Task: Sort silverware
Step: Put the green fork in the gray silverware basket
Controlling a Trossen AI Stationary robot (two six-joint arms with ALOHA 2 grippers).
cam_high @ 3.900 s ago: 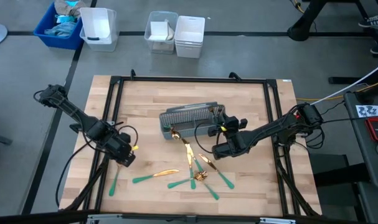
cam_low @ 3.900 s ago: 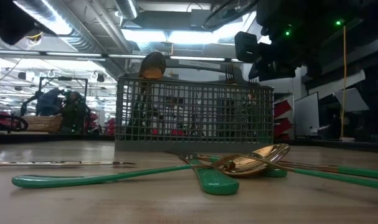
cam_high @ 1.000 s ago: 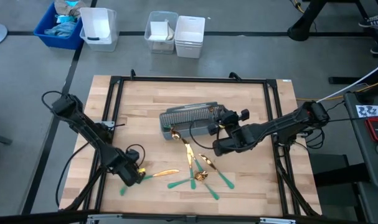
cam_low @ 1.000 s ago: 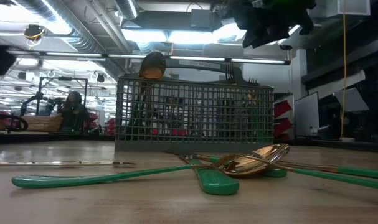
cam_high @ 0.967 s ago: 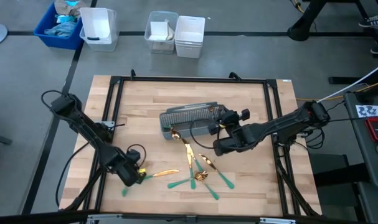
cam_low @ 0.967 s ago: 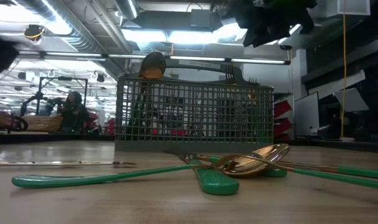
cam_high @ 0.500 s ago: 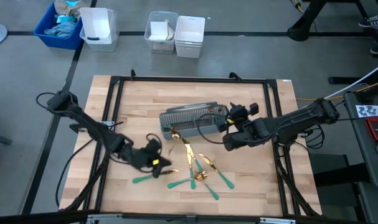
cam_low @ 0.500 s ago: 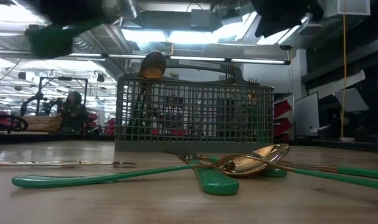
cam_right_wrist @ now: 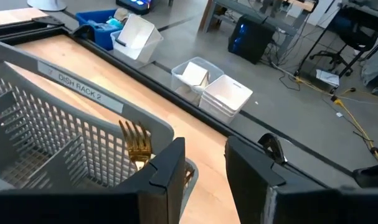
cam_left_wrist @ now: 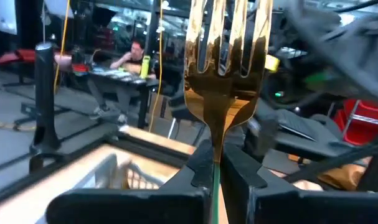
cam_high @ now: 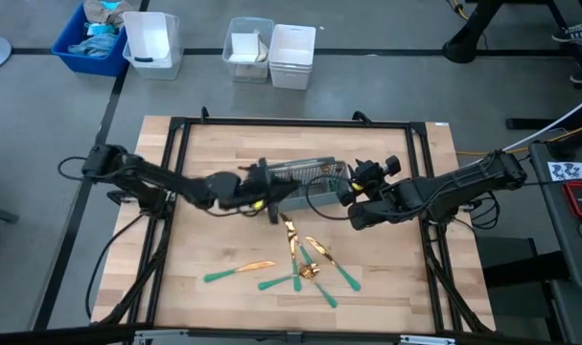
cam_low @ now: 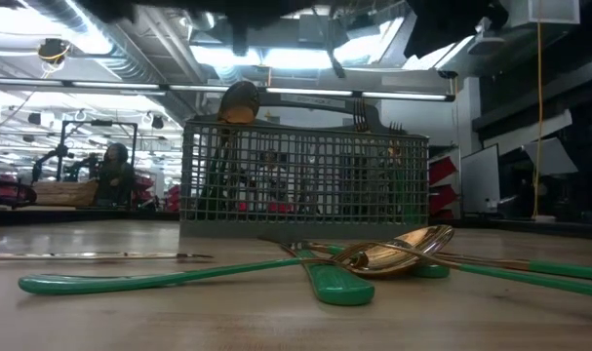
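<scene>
lighting: even overhead light on the desk (cam_high: 386, 153), soft short shadows. low view: bright ceiling strip lights (cam_low: 276, 57) glare, upper frame. left wrist view: fork (cam_left_wrist: 225, 74) gleams, background blurred. right wrist view: sharp, evenly lit.

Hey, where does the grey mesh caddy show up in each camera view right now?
High view: the grey mesh caddy sits mid-table, between the left gripper and the right gripper.
Low view: the caddy fills the middle, behind the loose silverware.
Left wrist view: only a pale corner of mesh, likely the caddy, below the held fork.
Right wrist view: caddy close up.
Shared landmark: a gold fork standing in it.
</scene>
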